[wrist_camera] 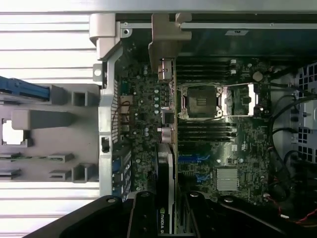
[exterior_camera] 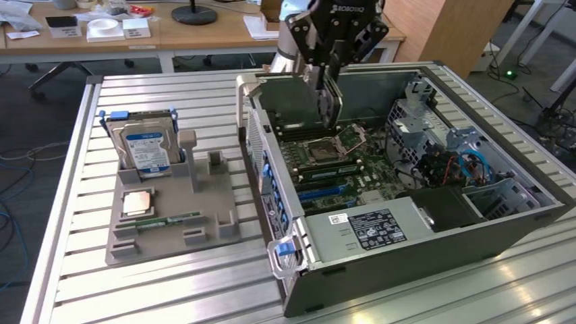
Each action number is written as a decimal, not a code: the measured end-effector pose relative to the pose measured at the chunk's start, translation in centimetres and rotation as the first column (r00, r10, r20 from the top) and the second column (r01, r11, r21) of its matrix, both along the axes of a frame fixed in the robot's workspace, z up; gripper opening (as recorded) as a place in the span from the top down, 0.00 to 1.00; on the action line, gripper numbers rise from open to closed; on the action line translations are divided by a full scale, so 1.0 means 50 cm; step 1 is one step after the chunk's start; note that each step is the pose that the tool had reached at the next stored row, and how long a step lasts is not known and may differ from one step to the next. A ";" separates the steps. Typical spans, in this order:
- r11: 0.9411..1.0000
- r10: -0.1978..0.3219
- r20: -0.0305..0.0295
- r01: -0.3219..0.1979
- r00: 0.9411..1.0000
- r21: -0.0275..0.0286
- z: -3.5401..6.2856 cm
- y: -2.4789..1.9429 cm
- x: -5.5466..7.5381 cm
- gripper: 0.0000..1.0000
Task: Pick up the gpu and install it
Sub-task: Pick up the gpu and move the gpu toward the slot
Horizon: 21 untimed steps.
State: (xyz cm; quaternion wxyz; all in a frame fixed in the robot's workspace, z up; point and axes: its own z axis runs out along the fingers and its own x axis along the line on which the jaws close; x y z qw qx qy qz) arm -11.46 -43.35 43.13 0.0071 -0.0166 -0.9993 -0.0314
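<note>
Gripper point(exterior_camera: 330, 71) pinching the gpu point(exterior_camera: 330, 108), one finger on each face. Card hangs on edge inside the open computer case point(exterior_camera: 405, 243), over the green motherboard point(exterior_camera: 355, 169) beside the square CPU socket point(exterior_camera: 335, 143).

Exterior view adds: boxy hard drive point(exterior_camera: 148, 150), blue-white label, upright in a grey moulded holder point(exterior_camera: 171, 223) on a ribbed metal table point(exterior_camera: 162, 290).

Wrist view adds: card edge-on, a thin dark strip with its silvery bracket point(wrist_camera: 166, 34) at the far end, between black fingers point(wrist_camera: 143, 215). Contact with a slot: cannot tell.

Wooden desks point(exterior_camera: 180, 37) stand behind the slatted metal table point(exterior_camera: 162, 283).
</note>
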 end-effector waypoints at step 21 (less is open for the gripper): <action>1.000 0.000 0.000 0.000 1.000 0.006 0.000 0.0000 0.138 0.74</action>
